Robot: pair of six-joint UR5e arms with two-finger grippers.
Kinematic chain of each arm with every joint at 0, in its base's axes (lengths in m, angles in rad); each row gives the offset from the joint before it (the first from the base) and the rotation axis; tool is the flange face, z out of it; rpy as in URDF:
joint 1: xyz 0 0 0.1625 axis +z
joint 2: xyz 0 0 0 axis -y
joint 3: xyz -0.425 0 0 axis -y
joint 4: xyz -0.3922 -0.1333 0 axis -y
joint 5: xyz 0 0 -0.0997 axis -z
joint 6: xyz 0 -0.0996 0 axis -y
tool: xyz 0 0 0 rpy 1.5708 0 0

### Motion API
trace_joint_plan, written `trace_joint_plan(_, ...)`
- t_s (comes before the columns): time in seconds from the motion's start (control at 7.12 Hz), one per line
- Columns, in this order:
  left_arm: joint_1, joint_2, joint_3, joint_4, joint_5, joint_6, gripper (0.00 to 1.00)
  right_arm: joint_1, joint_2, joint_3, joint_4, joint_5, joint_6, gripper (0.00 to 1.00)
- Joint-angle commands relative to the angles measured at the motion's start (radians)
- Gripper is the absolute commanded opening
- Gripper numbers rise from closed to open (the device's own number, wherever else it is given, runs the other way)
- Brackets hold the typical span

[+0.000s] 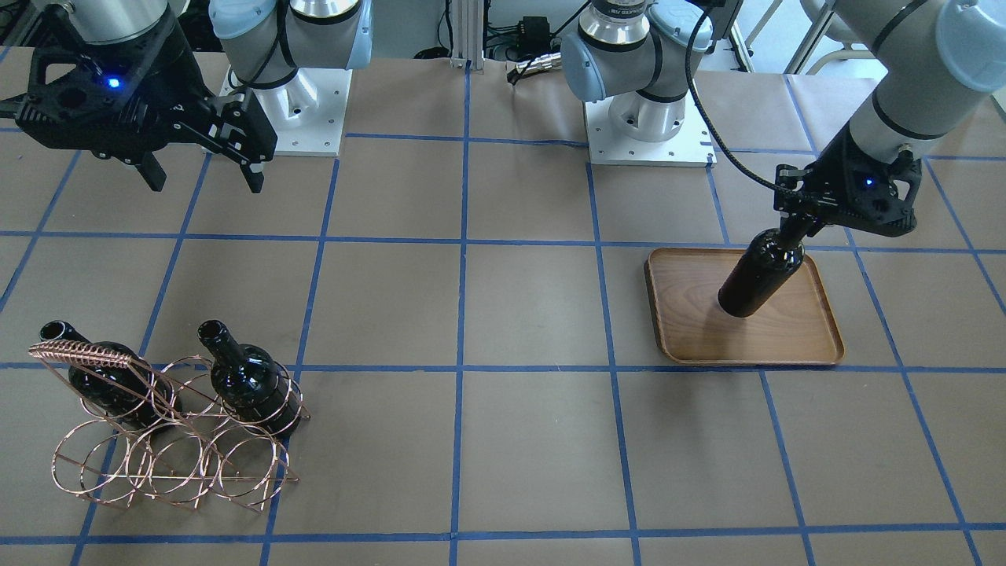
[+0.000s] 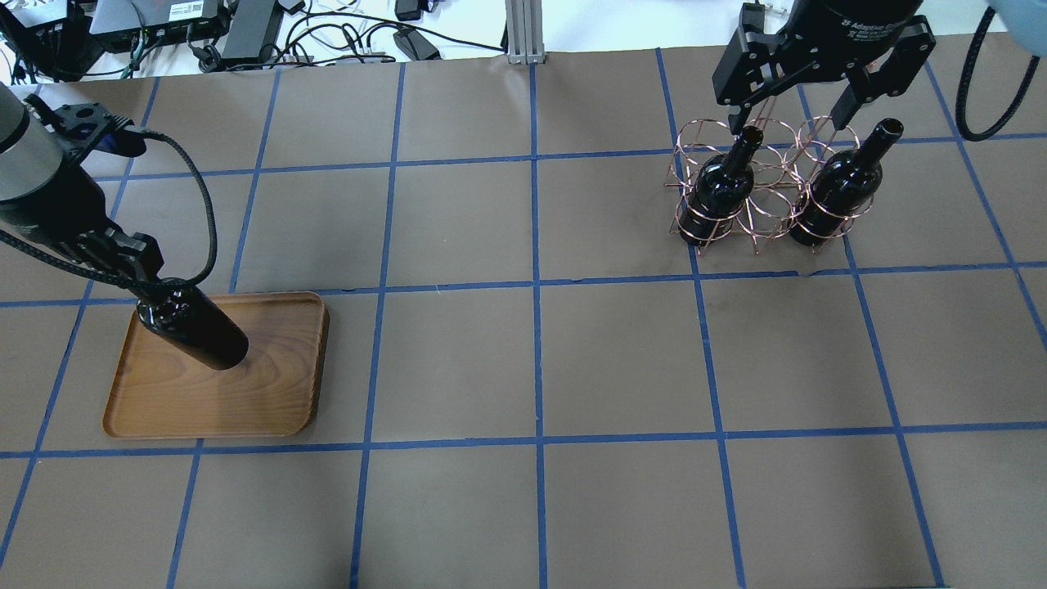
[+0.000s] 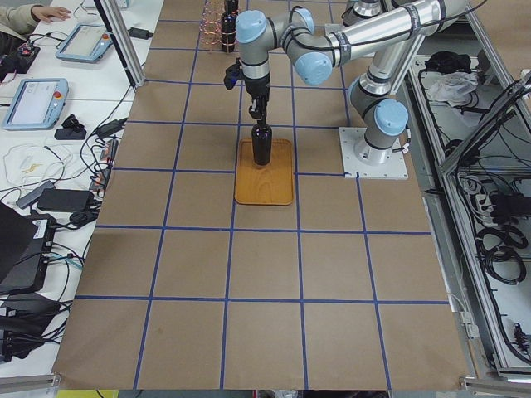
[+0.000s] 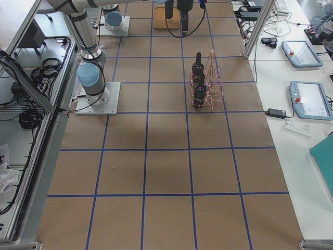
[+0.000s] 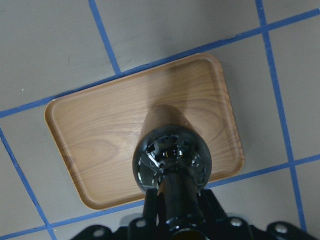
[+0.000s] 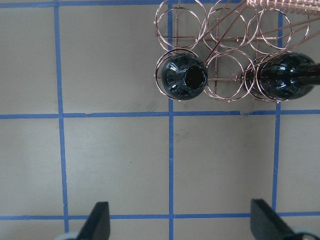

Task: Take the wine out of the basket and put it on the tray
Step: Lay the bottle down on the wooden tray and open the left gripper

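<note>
My left gripper [image 1: 794,224] is shut on the neck of a near-black wine bottle [image 1: 761,271] and holds it upright over the brown wooden tray [image 1: 786,338]. The base is at or just above the tray's floor; I cannot tell whether it touches. The overhead view shows the same bottle [image 2: 192,323], tray [image 2: 270,384] and gripper [image 2: 147,286]. The rose-copper wire basket [image 1: 169,448] holds two more bottles [image 1: 251,385] [image 1: 102,377] in its outer loops. My right gripper [image 1: 204,179] is open and empty, raised beside the basket [image 2: 757,180].
The two arm bases [image 1: 283,102] [image 1: 648,118] stand on white plates at the robot's side. An aluminium post [image 2: 523,29] and cables [image 2: 327,33] lie along the far edge. Brown paper with blue tape lines covers the table.
</note>
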Motion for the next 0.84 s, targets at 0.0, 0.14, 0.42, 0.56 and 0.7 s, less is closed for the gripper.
trace_joint_plan(0.0,0.053,-0.003,-0.016,0.006,-0.009,0.026,0.00,0.001,0.000,0.002,-0.008,0.001,0.000,1.00)
trace_joint_plan(0.14,0.053,-0.017,-0.015,0.007,-0.007,0.026,0.00,0.001,0.001,0.002,-0.008,0.001,0.004,1.00)
trace_joint_plan(0.42,0.053,-0.026,-0.016,0.006,-0.001,0.030,0.00,0.001,0.003,0.002,-0.008,0.001,0.006,1.00)
trace_joint_plan(0.56,0.053,-0.028,-0.016,0.006,-0.001,0.027,0.00,0.001,0.003,0.002,-0.008,0.001,0.006,1.00)
trace_joint_plan(0.7,0.055,-0.031,-0.015,0.006,-0.001,0.027,0.21,0.001,0.001,0.002,-0.008,0.001,0.006,1.00)
